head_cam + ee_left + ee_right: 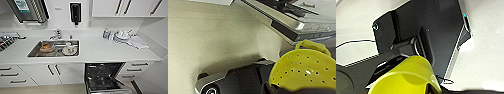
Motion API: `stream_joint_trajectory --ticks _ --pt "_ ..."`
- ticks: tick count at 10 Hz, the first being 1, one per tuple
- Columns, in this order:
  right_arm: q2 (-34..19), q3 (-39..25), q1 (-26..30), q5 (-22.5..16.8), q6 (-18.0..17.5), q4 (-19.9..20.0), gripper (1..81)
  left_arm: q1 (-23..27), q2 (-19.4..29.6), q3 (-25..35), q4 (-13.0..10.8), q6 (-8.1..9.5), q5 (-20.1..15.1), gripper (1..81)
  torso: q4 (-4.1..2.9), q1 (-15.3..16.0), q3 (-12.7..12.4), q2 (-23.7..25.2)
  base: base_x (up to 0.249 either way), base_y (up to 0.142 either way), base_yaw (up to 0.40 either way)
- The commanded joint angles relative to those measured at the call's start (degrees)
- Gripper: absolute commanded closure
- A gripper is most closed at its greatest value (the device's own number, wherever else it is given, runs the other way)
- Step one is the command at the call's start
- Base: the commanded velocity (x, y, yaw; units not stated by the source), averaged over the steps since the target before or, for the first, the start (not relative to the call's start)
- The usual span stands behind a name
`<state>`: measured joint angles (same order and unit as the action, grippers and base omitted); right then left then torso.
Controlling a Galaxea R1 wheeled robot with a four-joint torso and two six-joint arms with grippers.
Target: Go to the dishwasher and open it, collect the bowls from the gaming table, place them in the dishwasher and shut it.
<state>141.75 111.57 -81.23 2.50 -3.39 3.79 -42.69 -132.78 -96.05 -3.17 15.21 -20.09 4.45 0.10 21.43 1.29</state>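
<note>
The dishwasher stands open, each gripper's jaws seemingly clamping a yellow bowl, both still unloaded.

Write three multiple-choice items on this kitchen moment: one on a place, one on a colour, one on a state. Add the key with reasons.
1. Where is the open dishwasher?
A. under the countertop, right of the sink
B. left of the sink
C. above the wall cabinets

2. What colour is the perforated bowl in the left wrist view?
A. red
B. yellow
C. blue

3. In what state is the dishwasher door?
A. shut
B. removed
C. folded down open

Key:
1 A, its dark cavity sits below the counter, to the sink's right.
2 B, the holed bowl with a loop handle is plainly yellow.
3 C, the racks show and the door lies lowered in front.
</note>
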Motion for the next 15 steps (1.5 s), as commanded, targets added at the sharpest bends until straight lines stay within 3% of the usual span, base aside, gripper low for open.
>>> stream_joint_trajectory --ticks 1,8,12,15 --pt "-2.2 -1.3 0.9 -3.9 0.2 -0.2 81.1 6.7 1.4 1.3 1.1 0.17 -4.8 81.1 0.00 0.0 0.0 0.0 0.114 0.000 0.000" --pt "-2.0 -1.9 0.8 -3.6 0.4 -0.2 81.1 12.0 -3.2 1.0 2.2 0.17 -6.0 81.1 0.00 0.1 0.0 -0.1 0.082 0.000 0.000" --pt "-2.0 -3.8 0.5 -2.4 0.4 -0.2 81.1 19.0 -9.7 -1.8 2.1 3.68 -8.9 81.1 0.00 0.1 0.1 -0.1 0.000 0.000 0.000" --pt "-1.5 -2.9 0.2 -2.3 0.4 -0.2 81.1 23.2 -16.6 -7.1 2.2 4.30 -10.1 81.1 0.00 0.1 0.1 -0.1 0.000 0.000 0.000"
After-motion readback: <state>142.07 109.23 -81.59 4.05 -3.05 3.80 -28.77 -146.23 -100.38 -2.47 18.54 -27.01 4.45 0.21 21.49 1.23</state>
